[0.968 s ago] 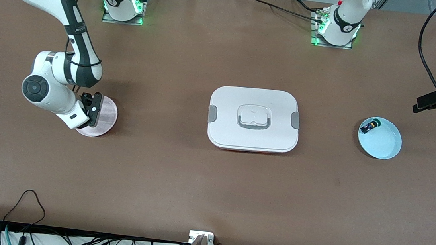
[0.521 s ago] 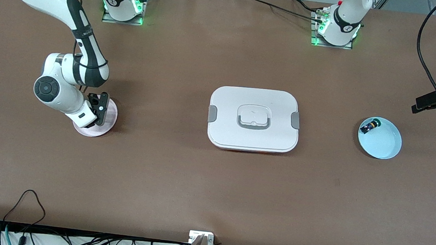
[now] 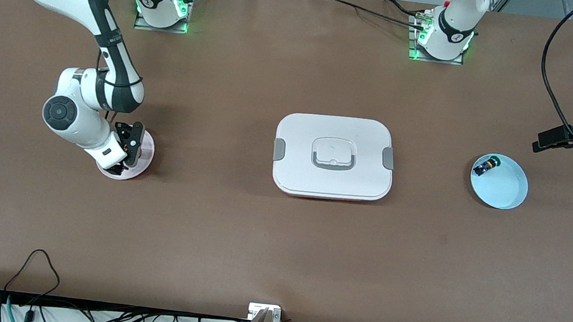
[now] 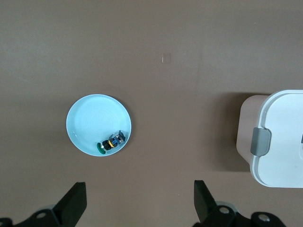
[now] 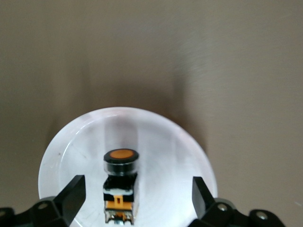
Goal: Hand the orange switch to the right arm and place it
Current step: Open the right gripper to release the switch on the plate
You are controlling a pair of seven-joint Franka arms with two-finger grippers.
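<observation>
The orange switch lies on a pale pink plate at the right arm's end of the table. It has an orange cap and a black and orange body. My right gripper is open just above the plate, with a finger on each side of the switch and neither touching it. In the front view the right gripper hangs over the pink plate and hides the switch. My left gripper is open and empty above the table by a light blue plate; it also shows in the left wrist view.
A green-capped black switch lies in the light blue plate, near its rim. A white lidded box with grey latches sits mid-table and also shows in the left wrist view. Brown table all round.
My right gripper has shifted a little toward the table's middle and opened over the pink plate. My left gripper has drifted slightly toward the blue plate.
</observation>
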